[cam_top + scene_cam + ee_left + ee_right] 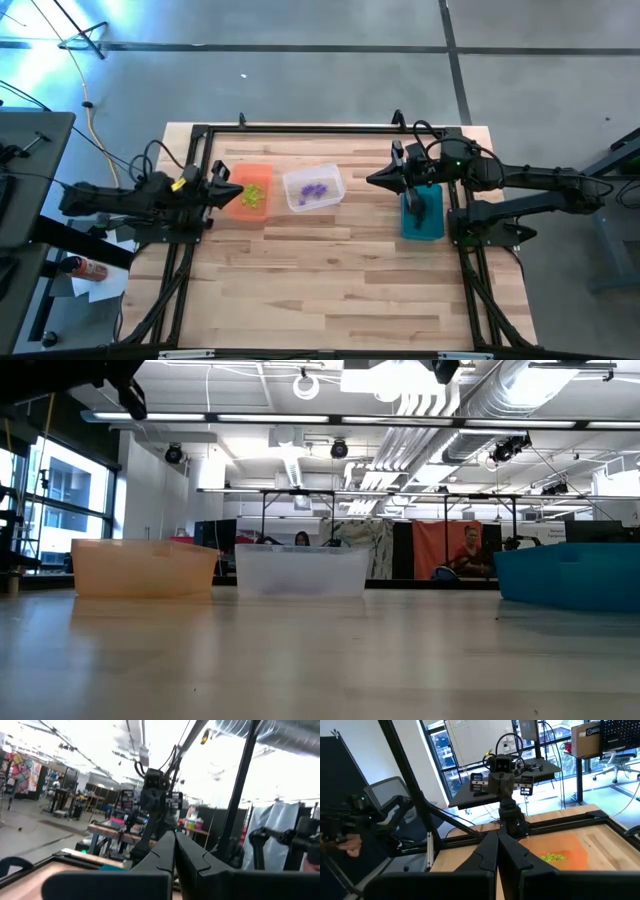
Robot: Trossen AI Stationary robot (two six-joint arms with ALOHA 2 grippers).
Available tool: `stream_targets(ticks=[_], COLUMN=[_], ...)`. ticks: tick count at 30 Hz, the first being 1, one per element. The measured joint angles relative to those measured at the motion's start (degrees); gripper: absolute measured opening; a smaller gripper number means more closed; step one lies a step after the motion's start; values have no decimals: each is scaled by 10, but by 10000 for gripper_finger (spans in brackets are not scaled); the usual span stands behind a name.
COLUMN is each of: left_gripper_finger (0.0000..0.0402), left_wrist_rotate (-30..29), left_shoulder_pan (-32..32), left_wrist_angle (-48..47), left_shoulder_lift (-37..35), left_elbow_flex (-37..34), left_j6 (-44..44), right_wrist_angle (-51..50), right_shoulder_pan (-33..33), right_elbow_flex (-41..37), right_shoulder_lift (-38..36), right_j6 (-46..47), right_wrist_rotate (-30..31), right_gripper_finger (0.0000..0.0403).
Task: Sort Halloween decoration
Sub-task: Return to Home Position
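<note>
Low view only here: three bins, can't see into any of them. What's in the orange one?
Observer: The high view shows yellow-green trinkets in the orange bin.
Operator: And the clear one?
Observer: Purple trinkets lie in the clear bin.
Operator: Where are the grippers? I barely see them.
Observer: Both are shut with nothing between the fingers. The left gripper is over the orange bin's outer edge. The right gripper hangs between the clear bin and the teal bin.
</note>
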Motion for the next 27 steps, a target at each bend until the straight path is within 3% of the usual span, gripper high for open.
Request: stream_targets(ticks=[19, 25, 27], left_gripper_finger=[0, 0, 0], left_wrist_rotate=[12, 12, 9], left_shoulder_pan=[0, 0, 0], left_wrist_angle=[-96, 14, 9], left_shoulder_lift=[-87, -89, -91], left_elbow_flex=[-12, -85, -95], left_j6=[5, -33, -45], right_wrist_angle=[-11, -29, -29], right_shoulder_pan=[0, 0, 0], right_elbow_flex=[0, 0, 0], right_shoulder_lift=[0, 0, 0], right_j6=[1, 1, 1], right_wrist_rotate=[-1, -1, -1], right_gripper_finger=[0, 0, 0])
